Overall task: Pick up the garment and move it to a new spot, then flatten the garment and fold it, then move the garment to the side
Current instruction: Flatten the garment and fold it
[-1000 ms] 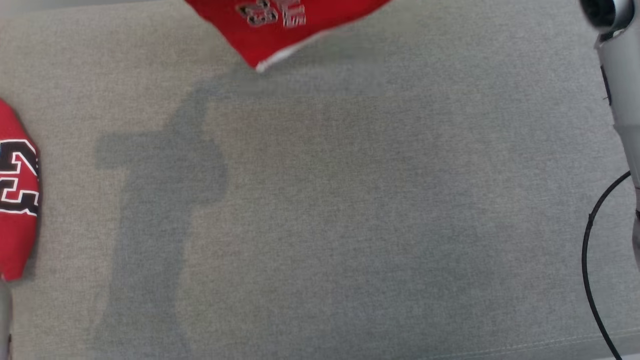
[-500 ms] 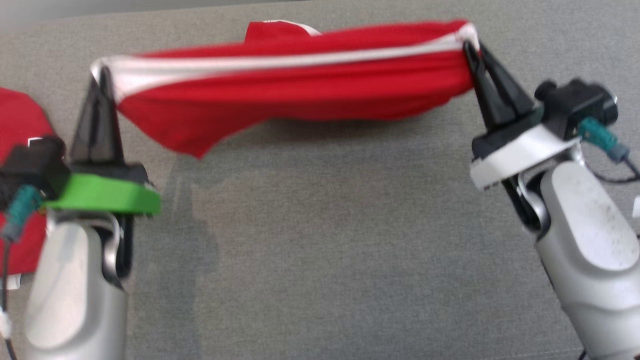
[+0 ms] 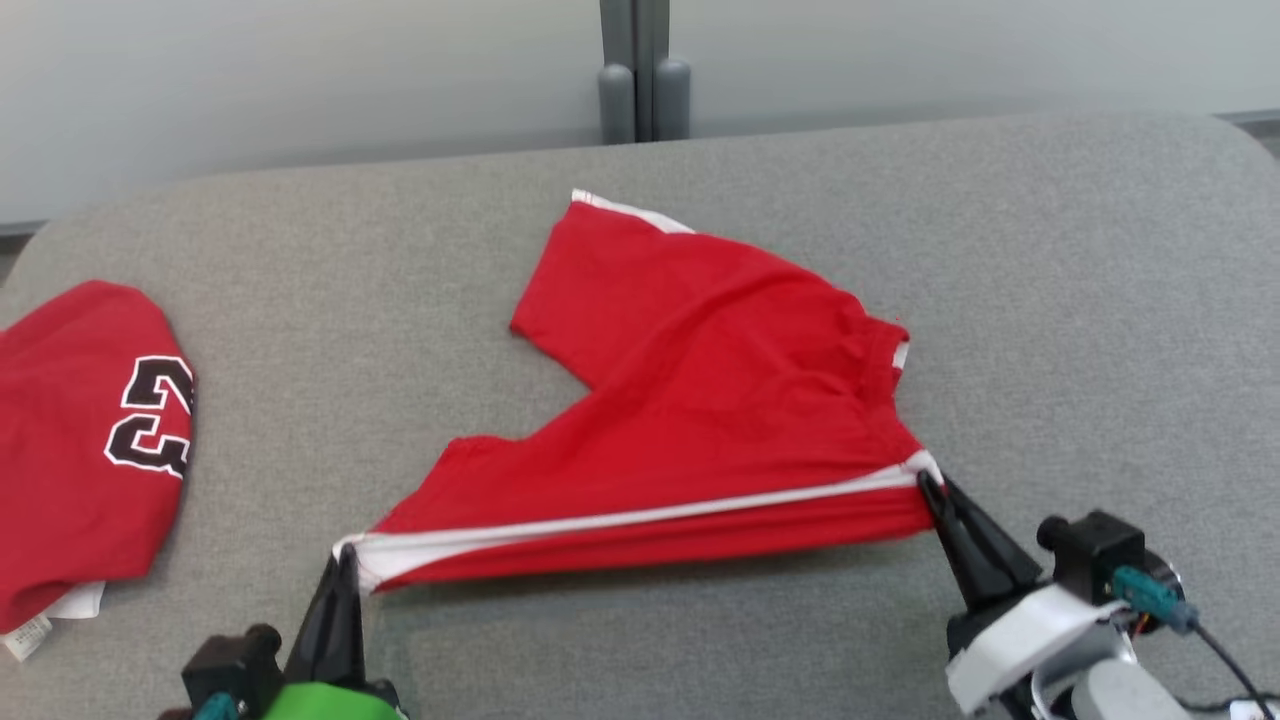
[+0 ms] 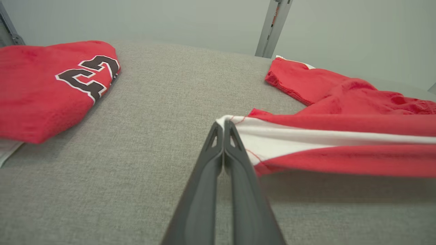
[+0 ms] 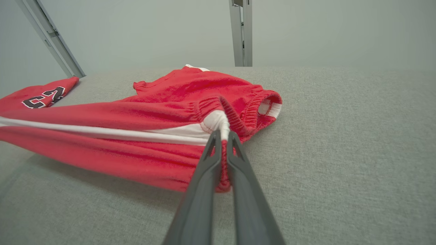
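The garment (image 3: 80, 450), a red jersey with black-and-white "23" lettering, lies folded at the far left of the grey cushion (image 3: 1050, 300), apart from both grippers; it is also in the left wrist view (image 4: 41, 88) and the right wrist view (image 5: 37, 97). A second red cloth (image 3: 720, 400) with a white side stripe and a gathered elastic edge is stretched between my grippers. My left gripper (image 3: 345, 555) (image 4: 223, 123) is shut on its white-trimmed left corner. My right gripper (image 3: 925, 482) (image 5: 221, 132) is shut on its gathered right end. The cloth's far part rests on the cushion.
The grey cushion's rounded back edge runs along the top, with a pale wall and a grey post (image 3: 640, 80) behind it. A black cable (image 3: 1225, 655) trails from my right wrist. Bare cushion lies to the right of the striped cloth and in front of it.
The head view has shifted, bringing the wall into sight. The striped cloth, held taut in the air before, now has its far part lying on the cushion. Both grips are unchanged.
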Available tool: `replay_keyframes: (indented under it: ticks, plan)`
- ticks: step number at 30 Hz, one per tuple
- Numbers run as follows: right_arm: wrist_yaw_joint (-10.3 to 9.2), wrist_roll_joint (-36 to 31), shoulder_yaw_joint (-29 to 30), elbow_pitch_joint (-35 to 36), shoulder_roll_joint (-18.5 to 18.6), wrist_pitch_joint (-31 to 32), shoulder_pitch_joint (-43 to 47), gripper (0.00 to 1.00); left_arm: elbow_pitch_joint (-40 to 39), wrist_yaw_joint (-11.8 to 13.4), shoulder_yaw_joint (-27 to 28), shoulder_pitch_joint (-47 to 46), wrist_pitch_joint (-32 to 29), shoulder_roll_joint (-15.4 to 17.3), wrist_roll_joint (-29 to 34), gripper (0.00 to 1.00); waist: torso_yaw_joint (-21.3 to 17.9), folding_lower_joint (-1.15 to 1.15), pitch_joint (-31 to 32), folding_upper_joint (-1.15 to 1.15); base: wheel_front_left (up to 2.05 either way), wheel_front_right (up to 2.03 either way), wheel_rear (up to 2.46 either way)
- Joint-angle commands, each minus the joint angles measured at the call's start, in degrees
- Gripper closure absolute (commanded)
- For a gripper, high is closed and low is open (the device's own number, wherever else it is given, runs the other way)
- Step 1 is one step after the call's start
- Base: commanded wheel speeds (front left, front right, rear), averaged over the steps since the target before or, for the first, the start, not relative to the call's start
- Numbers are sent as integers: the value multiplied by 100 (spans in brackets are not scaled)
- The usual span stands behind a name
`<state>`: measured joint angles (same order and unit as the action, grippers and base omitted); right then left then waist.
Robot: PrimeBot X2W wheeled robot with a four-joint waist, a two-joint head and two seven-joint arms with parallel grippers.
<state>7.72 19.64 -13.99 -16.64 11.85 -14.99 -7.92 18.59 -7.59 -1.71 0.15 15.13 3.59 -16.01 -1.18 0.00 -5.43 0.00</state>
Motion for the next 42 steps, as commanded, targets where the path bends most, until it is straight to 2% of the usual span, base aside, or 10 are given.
replay_keyframes:
  ticks: [1,7,11,19,24,27,34,42]
  plan:
    - [-42,42,27,-14,48,-28,240,100,19,24,68,224,2,38,44,100,10,0,407,0,0,0,0]
    - [-34,134,-117,36,13,-28,1016,100,-73,22,-50,725,2,0,122,100,40,0,540,0,0,0,0]
    - [-34,196,16,166,-44,-28,1221,100,-243,22,-84,659,2,-3,134,100,-11,0,471,0,0,0,0]
    - [-28,272,351,471,-387,-28,590,100,-325,21,-922,-904,2,412,13,100,-225,0,-288,0,0,0,0]
    - [-27,371,449,463,-655,-28,-34,100,45,20,-1461,-2107,-2,777,-149,100,-487,0,-821,0,0,0,0]
    - [-28,402,543,452,-761,-28,-320,100,312,20,-1688,-2684,-1,887,-248,100,-627,0,-1098,0,0,0,0]
    - [-27,482,741,502,-882,-28,-808,100,881,20,-2046,-3724,-2,981,-414,100,-934,0,-1666,0,0,0,0]
    - [-27,855,577,522,-887,-28,-1109,100,1348,20,-2194,-4464,-2,1025,-468,100,-1149,0,-2016,0,0,0,0]
